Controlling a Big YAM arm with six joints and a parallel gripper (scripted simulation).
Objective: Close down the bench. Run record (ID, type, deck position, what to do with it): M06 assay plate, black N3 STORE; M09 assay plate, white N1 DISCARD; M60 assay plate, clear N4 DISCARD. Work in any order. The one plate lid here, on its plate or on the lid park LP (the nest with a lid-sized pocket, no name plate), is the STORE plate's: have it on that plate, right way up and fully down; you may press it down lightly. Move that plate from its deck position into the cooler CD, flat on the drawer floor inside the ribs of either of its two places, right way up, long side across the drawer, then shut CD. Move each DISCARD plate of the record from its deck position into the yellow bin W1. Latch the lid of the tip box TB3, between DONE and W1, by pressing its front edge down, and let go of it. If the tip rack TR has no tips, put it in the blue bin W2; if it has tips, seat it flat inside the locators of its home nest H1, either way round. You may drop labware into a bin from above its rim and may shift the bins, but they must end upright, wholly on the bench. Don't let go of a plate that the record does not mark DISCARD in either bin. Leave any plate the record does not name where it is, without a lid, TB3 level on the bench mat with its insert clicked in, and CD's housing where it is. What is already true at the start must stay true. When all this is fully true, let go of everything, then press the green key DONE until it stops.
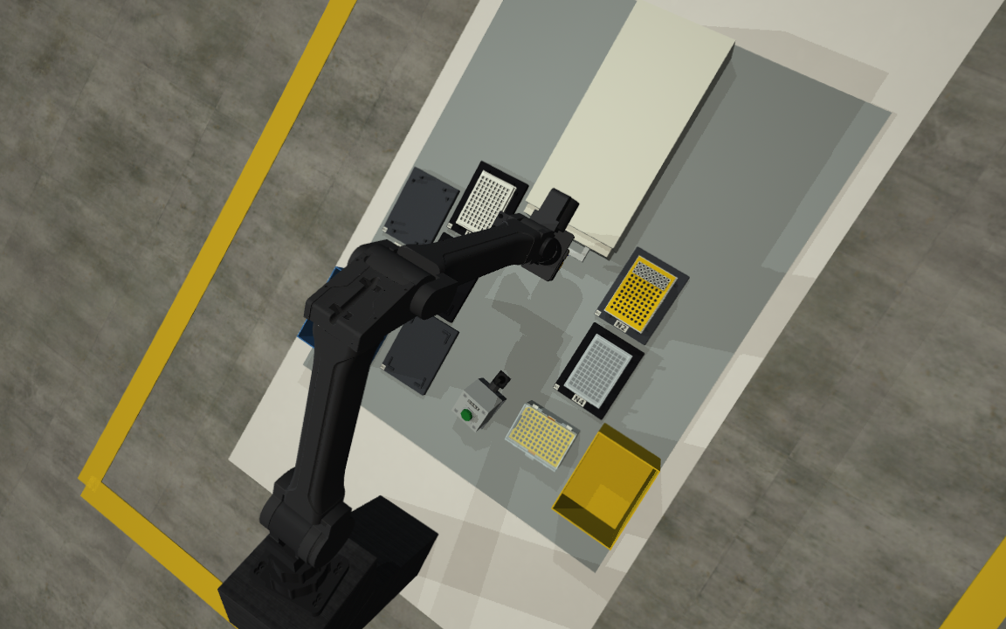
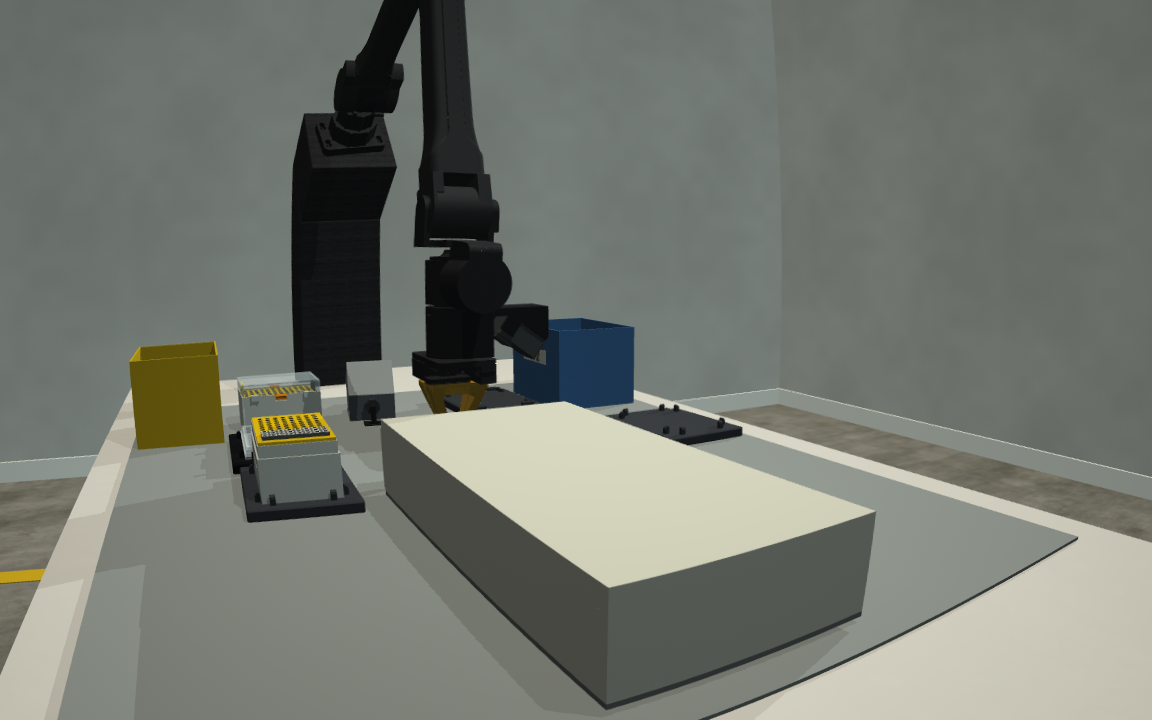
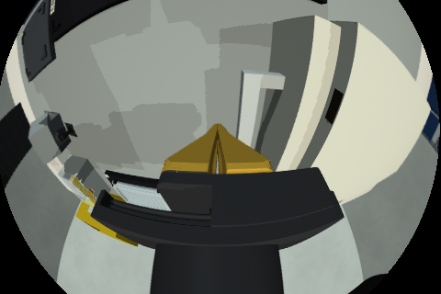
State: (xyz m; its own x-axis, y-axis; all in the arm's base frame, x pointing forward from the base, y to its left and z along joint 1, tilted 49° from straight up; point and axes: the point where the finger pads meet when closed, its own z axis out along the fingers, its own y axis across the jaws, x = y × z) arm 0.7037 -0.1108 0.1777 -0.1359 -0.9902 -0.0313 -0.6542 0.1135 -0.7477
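Note:
My gripper is shut and empty, fingertips together, low at the near end of the cream cooler CD. It stands just in front of the drawer handle. The drawer front sits close against the housing; I cannot tell if it is fully in. A clear plate lies on N4. The yellow tip rack holds tips at one end. No black plate or lid is in view.
Tip box TB3 stands between the green key DONE and the yellow bin W1. The blue bin W2 stands behind the arm. Two dark empty nests lie on the left side.

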